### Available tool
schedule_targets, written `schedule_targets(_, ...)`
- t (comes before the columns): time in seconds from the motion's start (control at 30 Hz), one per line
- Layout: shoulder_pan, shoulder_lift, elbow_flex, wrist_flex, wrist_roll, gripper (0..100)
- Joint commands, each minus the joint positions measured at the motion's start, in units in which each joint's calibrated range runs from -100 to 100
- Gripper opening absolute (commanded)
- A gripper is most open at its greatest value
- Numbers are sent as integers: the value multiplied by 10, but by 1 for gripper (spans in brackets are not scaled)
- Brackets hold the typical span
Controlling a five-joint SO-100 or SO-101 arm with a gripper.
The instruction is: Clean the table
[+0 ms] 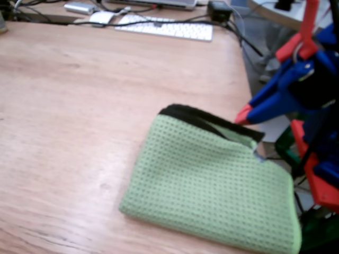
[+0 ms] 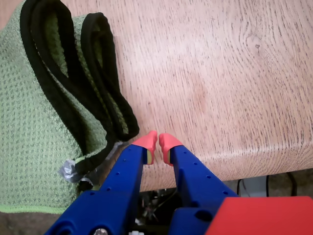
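One folded green cloth [image 2: 34,122] lies on the wooden bench [image 2: 220,73] at its near edge, just left of the fingers [image 2: 157,142] in the wrist view, black hem running away from them, while they hover nearly closed, holding nothing

We lose the arm [image 1: 312,100] past the right edge of the fixed view, and its gripper [image 1: 242,115] shows only one red tip there, so how the jaws stand goes unread in that view. The cloth [image 1: 212,180] runs off the bottom edge; in the wrist view it is cut at the left and top. The keyboard [image 1: 167,26] and cables [image 1: 235,32] at the far end are blurred. The table [image 1: 79,106] continues beyond the left edge.
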Motion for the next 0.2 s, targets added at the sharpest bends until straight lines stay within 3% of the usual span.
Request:
schedule_targets(0.0, -2, 2, -2, -9, -1, 2)
schedule_targets(0.17, -2, 2, -2, -9, -1, 2)
